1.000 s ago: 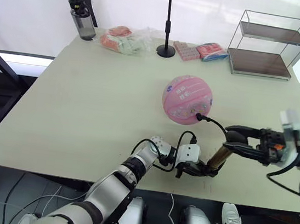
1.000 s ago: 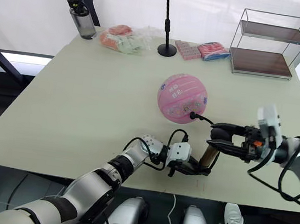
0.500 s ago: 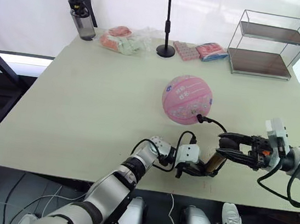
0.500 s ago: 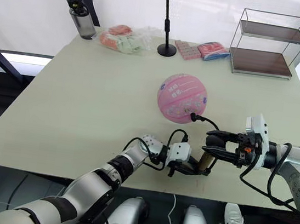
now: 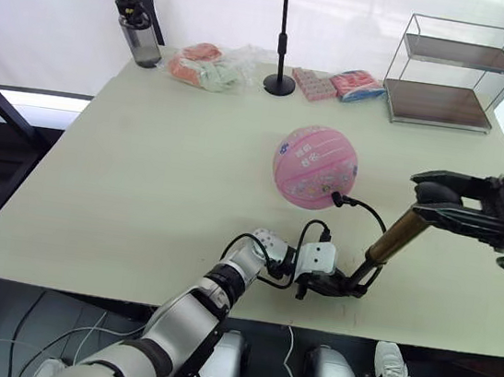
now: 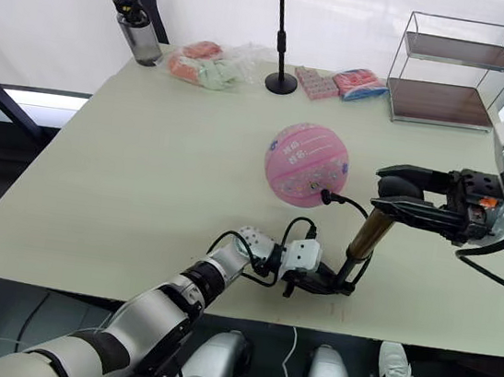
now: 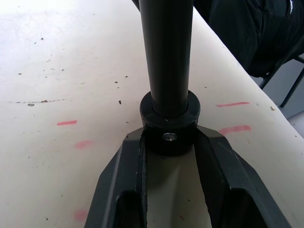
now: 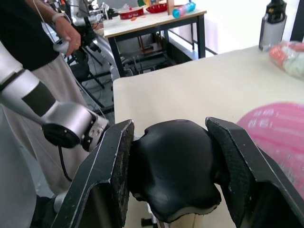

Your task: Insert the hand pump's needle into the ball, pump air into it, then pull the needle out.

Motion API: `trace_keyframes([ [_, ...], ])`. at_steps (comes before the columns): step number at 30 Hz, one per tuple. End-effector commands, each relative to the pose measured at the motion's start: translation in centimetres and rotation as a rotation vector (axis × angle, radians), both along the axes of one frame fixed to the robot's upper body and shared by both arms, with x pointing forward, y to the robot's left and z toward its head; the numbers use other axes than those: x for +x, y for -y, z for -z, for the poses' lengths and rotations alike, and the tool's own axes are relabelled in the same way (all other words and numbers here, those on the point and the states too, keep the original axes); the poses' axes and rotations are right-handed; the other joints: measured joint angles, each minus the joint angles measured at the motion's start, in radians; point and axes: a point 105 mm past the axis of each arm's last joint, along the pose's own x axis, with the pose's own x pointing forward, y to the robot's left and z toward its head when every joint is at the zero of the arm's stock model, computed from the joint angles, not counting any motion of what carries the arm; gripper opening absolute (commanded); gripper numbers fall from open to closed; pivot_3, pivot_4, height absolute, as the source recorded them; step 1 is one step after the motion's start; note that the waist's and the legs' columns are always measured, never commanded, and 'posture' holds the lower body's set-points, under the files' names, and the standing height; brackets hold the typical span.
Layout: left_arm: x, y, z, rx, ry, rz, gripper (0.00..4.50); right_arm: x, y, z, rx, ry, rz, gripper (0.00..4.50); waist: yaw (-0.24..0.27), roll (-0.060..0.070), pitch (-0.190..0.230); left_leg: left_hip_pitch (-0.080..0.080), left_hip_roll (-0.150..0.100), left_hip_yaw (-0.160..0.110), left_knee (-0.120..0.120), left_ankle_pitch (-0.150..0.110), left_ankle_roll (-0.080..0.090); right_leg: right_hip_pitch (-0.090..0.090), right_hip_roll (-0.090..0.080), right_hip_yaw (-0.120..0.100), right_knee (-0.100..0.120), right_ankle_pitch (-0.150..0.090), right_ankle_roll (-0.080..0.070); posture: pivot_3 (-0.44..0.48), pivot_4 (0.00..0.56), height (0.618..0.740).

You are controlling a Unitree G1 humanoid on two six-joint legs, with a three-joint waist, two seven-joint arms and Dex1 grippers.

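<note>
In the left eye view, the pink ball (image 5: 315, 167) sat on the pale table (image 5: 141, 183), a little right of centre. The hand pump (image 5: 392, 240) stood tilted near the front edge, its long axis running from the black base low on the tabletop up and toward the robot's right, where its gold-bronze barrel met the black T-handle. The right gripper (image 5: 429, 195) had its two fingers clamped on that handle, held above the table. The left gripper (image 5: 343, 285) lay low on the tabletop with its fingers pinching the pump's black base. A thin black hose (image 5: 365, 209) arched from the base up to the ball's near right side, where the small black fitting of the needle (image 5: 335, 199) touched the skin; the pin itself was too small to make out.

The right eye view showed the same, with a water bottle (image 6: 138, 32), pink-wrapped packets (image 6: 357, 83) and a wire shelf (image 6: 448, 75) along the far edge.

In the left wrist view, the black fingers (image 7: 228, 180) flanked the pump's round base collar, pressing it on both sides, the barrel rising straight away from the camera over a tabletop with red marks.

In the right wrist view, the two pads (image 8: 237, 175) closed on the rounded T-handle, with the ball just behind it; a person stood beyond the table.
</note>
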Motion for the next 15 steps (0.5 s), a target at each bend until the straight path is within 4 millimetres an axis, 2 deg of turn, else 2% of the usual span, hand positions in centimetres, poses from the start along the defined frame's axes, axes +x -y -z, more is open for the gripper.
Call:
trace_keyframes([
  [1, -1.3, -1.4, 2.7, 0.108, -0.074, 0.011, 1.16, -1.0, 0.3, -3.6, 0.037, 0.112, -0.013, 1.92, 0.001, 0.0, 0.0, 0.0, 0.0, 0.0, 0.0, 0.0, 0.0, 0.0, 0.0, 0.0, 0.0, 0.0, 0.0, 0.0, 0.15, 0.74],
  [9, -1.5, -1.5, 2.8, 0.107, -0.084, 0.017, 1.16, -1.5, 0.1, -5.0, 0.038, 0.097, -0.036, 1.92, 0.001, 0.004, 0.005, -0.003, 0.0, 0.0, 0.0, 0.0, 0.0, -0.002, -0.001, 0.0, 0.0, 0.0, 0.0, 0.0, 0.15, 0.74],
  [11, -1.5, -1.5, 2.8, 0.107, -0.084, 0.018, 1.16, -1.4, -0.1, -4.5, 0.031, 0.073, -0.042, 1.92, 0.001, 0.004, 0.005, -0.003, 0.0, 0.0, 0.0, 0.0, 0.0, -0.002, -0.001, 0.0, 0.0, 0.0, 0.0, 0.0, 0.15, 0.74],
  [15, -1.4, -1.5, 2.6, 0.108, -0.081, 0.018, 1.16, -0.9, -0.3, -2.0, -0.016, 0.03, -0.026, 1.92, 0.001, 0.004, 0.005, -0.003, 0.0, 0.0, 0.0, 0.0, 0.0, -0.002, -0.001, 0.0, 0.0, 0.0, 0.0, 0.0, 0.15, 0.74],
])
